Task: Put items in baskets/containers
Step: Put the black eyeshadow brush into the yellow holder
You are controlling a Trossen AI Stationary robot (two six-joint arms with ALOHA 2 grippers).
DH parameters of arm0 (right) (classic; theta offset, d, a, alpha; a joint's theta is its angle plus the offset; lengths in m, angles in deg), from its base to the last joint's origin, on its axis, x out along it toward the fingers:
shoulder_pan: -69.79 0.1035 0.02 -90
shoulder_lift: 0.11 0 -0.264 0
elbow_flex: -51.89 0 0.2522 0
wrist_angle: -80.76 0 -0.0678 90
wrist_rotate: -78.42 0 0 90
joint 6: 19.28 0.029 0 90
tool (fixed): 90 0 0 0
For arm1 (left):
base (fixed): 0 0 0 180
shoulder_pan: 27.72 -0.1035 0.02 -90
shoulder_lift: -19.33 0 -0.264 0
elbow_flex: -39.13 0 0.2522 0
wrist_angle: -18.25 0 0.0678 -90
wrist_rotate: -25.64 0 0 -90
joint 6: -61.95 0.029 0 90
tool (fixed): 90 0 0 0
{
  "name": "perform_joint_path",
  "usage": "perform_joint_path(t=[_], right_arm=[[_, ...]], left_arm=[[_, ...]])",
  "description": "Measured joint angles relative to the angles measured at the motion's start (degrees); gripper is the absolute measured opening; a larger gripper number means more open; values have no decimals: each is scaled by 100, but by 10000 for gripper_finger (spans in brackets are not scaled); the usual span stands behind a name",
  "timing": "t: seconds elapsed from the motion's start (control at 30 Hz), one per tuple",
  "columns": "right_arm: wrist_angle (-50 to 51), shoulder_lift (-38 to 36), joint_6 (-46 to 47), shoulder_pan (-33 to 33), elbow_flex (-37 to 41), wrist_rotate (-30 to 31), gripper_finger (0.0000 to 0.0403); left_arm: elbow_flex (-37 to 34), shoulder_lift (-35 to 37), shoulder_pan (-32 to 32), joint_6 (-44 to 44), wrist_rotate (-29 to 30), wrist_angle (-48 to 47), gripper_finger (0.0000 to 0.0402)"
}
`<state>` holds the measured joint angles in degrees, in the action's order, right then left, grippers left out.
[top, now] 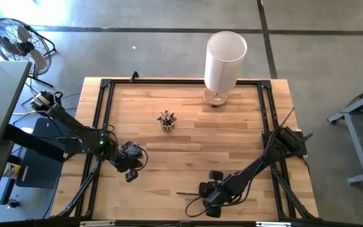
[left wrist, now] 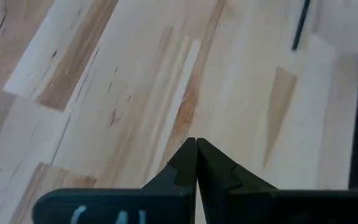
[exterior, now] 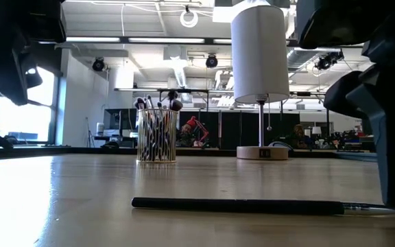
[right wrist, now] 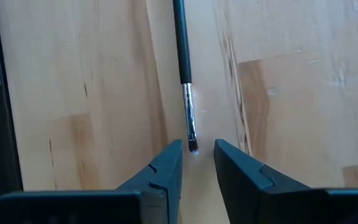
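The small clear glass cup [top: 167, 125] stands upright near the middle of the pale wooden plank surface [top: 188, 157], and serves here as the reference point. It holds a bunch of thin makeup brushes [exterior: 158, 104], handles down and bristle tips up, as the low view shows.

One dark thin-handled makeup brush [right wrist: 183, 59] with a silver ferrule and small bristle tip lies flat on the surface, well apart from the cup, toward the front edge and to the cup's right in the high view. The low view shows it as a long dark stick [exterior: 238, 204] lying across the foreground.

The right gripper [right wrist: 196, 158] is low over the surface at the bristle end of this brush. Its jaws are apart, with the bristle tip lying just at the gap between them; no contact with the fingers [right wrist: 166, 165] can be confirmed.

The left gripper [left wrist: 196, 163] is raised clear of the surface, to the front and left of the cup, well apart from it. Its jaws are together and hold nothing.

A tall white cylinder on a round wooden base [top: 222, 64] stands behind and to the right of the cup, near the far edge.
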<state>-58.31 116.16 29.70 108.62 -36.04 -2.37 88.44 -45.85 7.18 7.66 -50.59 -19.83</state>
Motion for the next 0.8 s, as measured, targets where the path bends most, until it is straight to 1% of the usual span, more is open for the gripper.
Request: perform_joint_path(t=[0.13,0.27,0.33,0.4,0.47,0.57,0.63,0.73,0.8], right_arm=[[2,0,-275,0,10,49,66],[56,3,-273,-8,8,-1,13],[64,5,-267,-9,8,14,8],[164,13,-259,-5,-40,59,5],[502,27,-294,-23,-170,80,2],[1089,42,-342,-94,-385,134,1],[1439,49,-519,-149,-568,210,1],[1671,50,-737,-249,-891,323,1],[1966,50,-930,-302,-1091,395,1]], left_arm=[[0,0,0,-3,78,385,1],[0,0,0,-7,470,572,1],[-2,-1,0,-6,628,632,2],[-2,-2,0,-6,762,774,12],[-2,-2,0,-3,872,873,33],[-2,-2,0,53,1019,947,81],[-2,-2,0,234,1074,1063,116],[-2,-2,0,537,1069,1328,167],[-2,-39,0,923,1046,1567,194]])
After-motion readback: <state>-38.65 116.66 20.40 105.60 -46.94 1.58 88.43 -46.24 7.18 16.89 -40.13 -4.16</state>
